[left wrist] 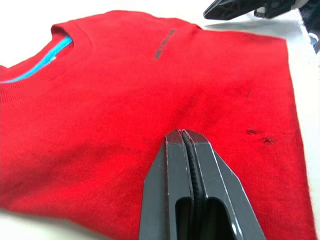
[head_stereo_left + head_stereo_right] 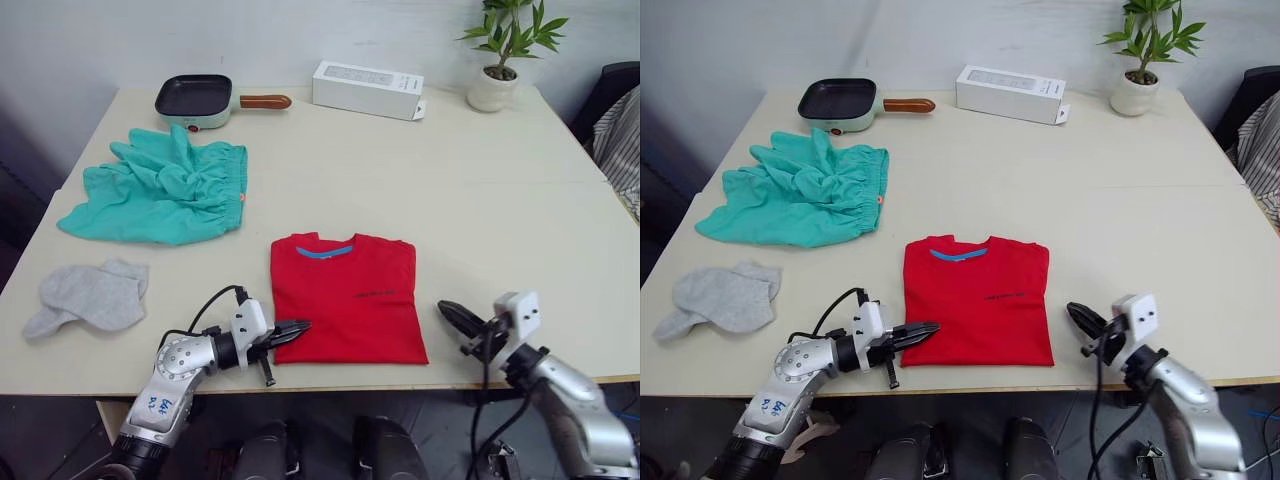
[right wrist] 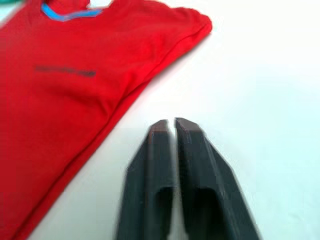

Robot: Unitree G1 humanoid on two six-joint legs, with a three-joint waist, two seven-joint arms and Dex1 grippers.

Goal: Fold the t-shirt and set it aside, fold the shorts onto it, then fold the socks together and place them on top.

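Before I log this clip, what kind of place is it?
Probably an office or lab staged as a home: a plain table against a white wall, with a small electric pan, a white box and a potted plant.

My left gripper (image 2: 296,331) and right gripper (image 2: 447,314) both reach inward, low, jaws pressed together, tips pointing toward each other.

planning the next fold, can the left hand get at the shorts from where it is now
Probably yes: the left hand sits shut at the t-shirt's near-left edge, and the bare table between it and the shorts holds no obstacle.
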